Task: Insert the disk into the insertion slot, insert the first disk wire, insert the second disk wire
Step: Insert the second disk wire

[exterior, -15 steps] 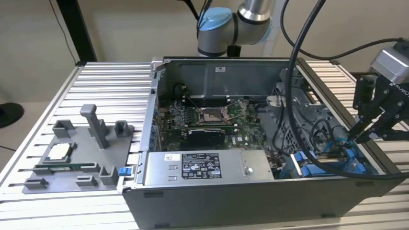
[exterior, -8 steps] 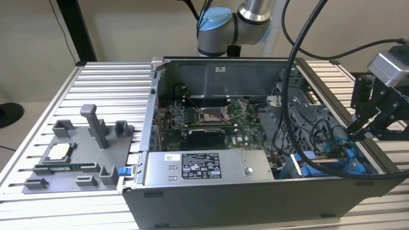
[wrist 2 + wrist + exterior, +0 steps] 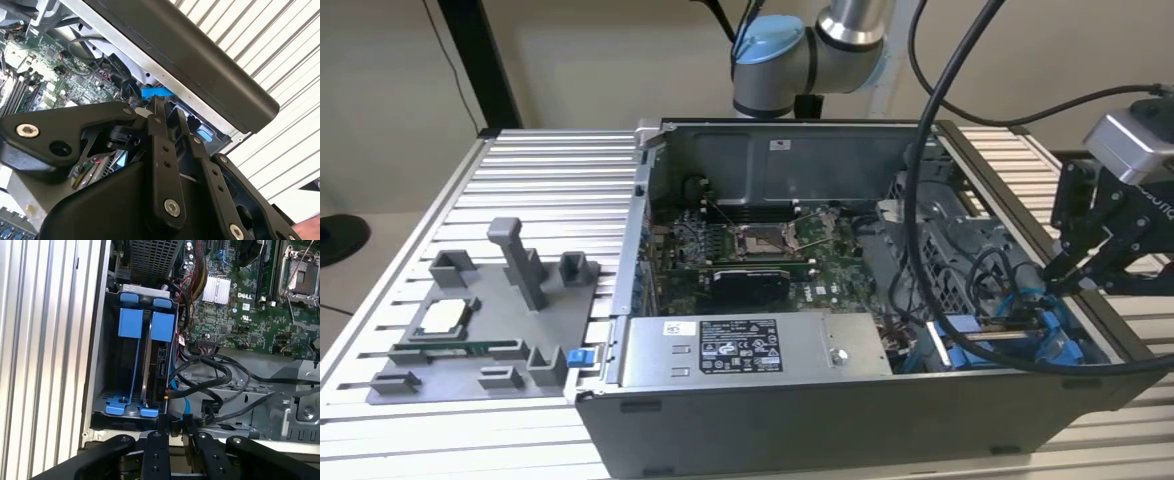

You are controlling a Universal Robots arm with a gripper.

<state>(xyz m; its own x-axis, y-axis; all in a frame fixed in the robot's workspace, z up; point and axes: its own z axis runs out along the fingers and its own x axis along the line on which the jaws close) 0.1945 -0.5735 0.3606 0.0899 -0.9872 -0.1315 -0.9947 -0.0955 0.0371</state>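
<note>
Ribbed metal table (image 3: 547, 170) carries open computer case (image 3: 854, 420). Disk (image 3: 159, 371) stands seated in insertion slot (image 3: 112, 365); we judge first step done. Blue wire (image 3: 173, 387) alongside, connection unclear. Gripper (image 3: 175, 426) hovers beside slot's end; grip we cannot tell.

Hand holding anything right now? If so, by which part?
Cannot tell. The hand sits by the insertion slot, near the disk and a blue cable; any grip is hidden.

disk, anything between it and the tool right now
Nothing solid that I can see. In the first wrist view the disk sits in the insertion slot, the tool just off one end; a blue cable and black cables run beside that end.
</note>
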